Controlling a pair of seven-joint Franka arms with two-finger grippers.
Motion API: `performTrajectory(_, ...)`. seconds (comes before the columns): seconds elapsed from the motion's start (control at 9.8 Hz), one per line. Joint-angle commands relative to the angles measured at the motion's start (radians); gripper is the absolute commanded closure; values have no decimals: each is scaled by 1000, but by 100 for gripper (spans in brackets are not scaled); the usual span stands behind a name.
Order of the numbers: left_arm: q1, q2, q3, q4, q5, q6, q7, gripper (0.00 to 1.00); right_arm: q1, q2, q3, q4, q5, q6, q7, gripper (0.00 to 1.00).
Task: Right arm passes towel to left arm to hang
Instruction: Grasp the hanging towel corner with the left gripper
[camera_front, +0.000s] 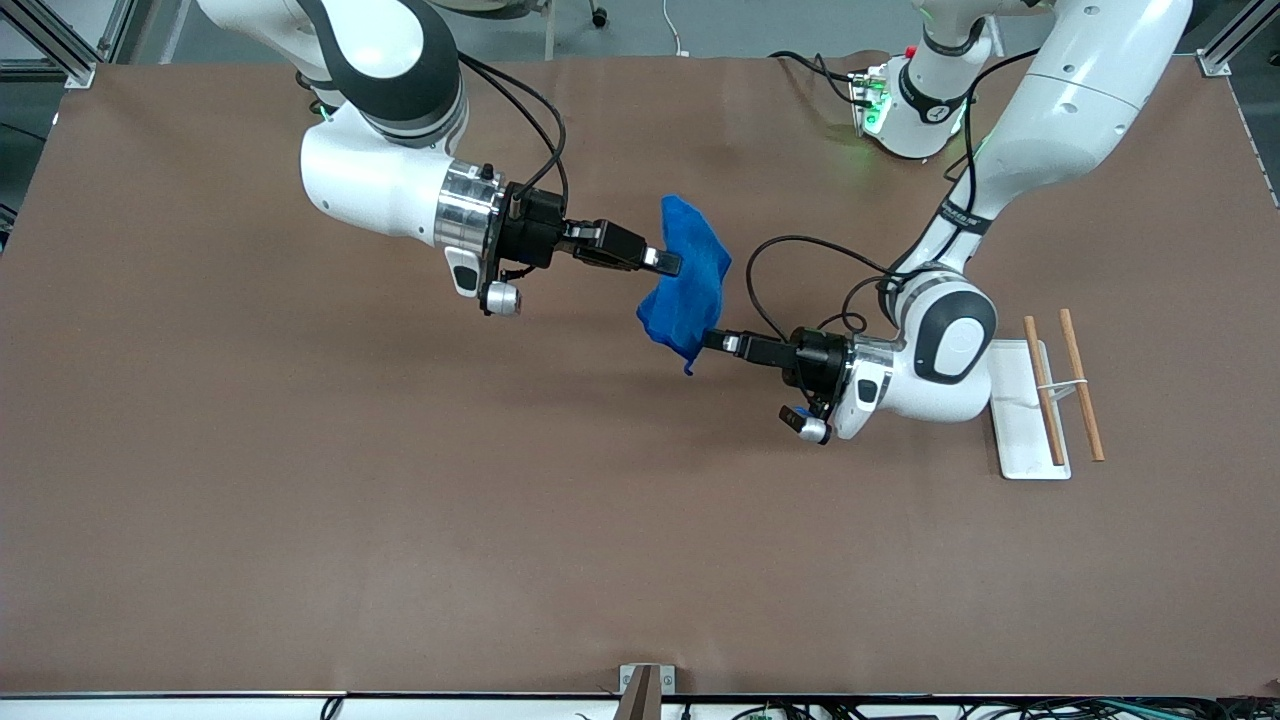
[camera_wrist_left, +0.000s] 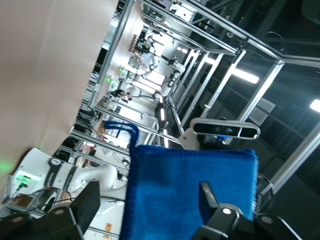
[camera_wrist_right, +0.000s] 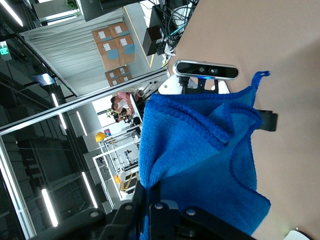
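Front view: towel hangs mid-frame between my two grippers.
My left gripper (camera_front: 712, 340), lower and right of centre, has fingers parted around the towel's (camera_front: 690, 280) lower edge; its jaws straddle the hem without clamping. Higher, my right gripper (camera_front: 668, 262) reaches from the left, pinched shut on the towel above the brown table (camera_front: 300, 520).

Both arms reach toward each other in the air. The right gripper (camera_front: 672, 263) is clamped tight; the left gripper (camera_front: 712, 340) has its fingers (camera_wrist_left: 207, 197) spread wide.
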Motion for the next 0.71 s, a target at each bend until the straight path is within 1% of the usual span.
performTrajectory(0.0, 31, 9, -8, -19, -23, -73, 3, 26, 5, 8, 0, 16, 28, 8, 1, 100)
performTrajectory(0.2, 41, 9, -19, -22, -23, -90, 3, 26, 4, 8, 0, 16, 28, 8, 1, 100)
performTrajectory(0.31, 43, 9, -21, -22, -23, -90, 3, 33, 4, 8, 0, 16, 28, 8, 1, 100)
performTrajectory(0.41, 41, 11, -21, -24, -23, -92, 3, 46, 4, 8, 0, 16, 28, 8, 1, 100)
performTrajectory(0.51, 41, 11, -21, -24, -23, -90, 3, 62, 4, 8, 0, 16, 28, 8, 1, 100)
performTrajectory(0.61, 44, 11, -21, -24, -23, -90, 2, 80, 4, 8, 0, 18, 28, 8, 2, 100)
